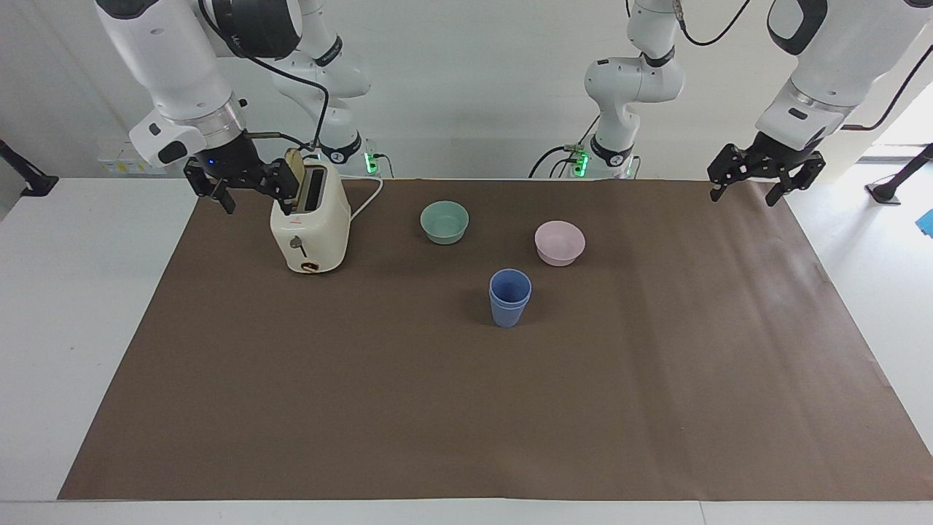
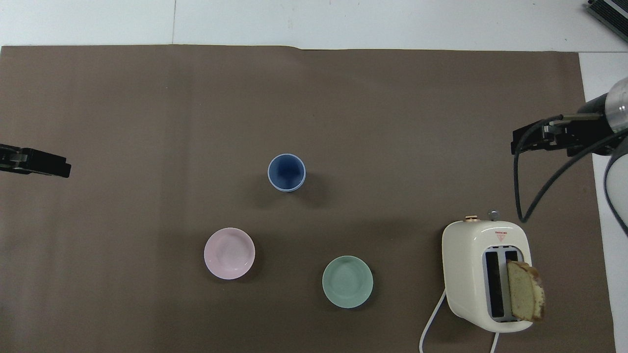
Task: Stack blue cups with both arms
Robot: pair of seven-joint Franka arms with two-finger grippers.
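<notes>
1. Facing view, upper left of the frame: the right gripper (image 1: pixel 251 195) hangs with its jaws spread wide and nothing between them, well above and to one side of the toaster (image 1: pixel 310 222) and the slice of bread (image 1: pixel 294 168) standing in its slot. From this angle a finger may seem to touch the bread, but it only passes in front of it.
2. Upper right of the frame: the left gripper (image 1: pixel 765 179) also stands wide open and empty, over the edge of the brown mat (image 1: pixel 466 408) at the left arm's end of the surface.
3. Centre of the frame: the blue cups (image 1: pixel 509 297) sit nested, one inside the other, upright on the mat and well apart from both grippers. The stack looks done.
4. Risks from here, as I judge them:
   - A low sideways swing of the right gripper could clip the bread or tip the toaster, though it is well clear of them now.
   - Any fresh reach toward the centre could knock the tall, narrow stack over.
   - The pink bowl (image 1: pixel 559 243) and green bowl (image 1: pixel 444 222) lie between the arms and the cups, so a low approach could shove them.
</notes>
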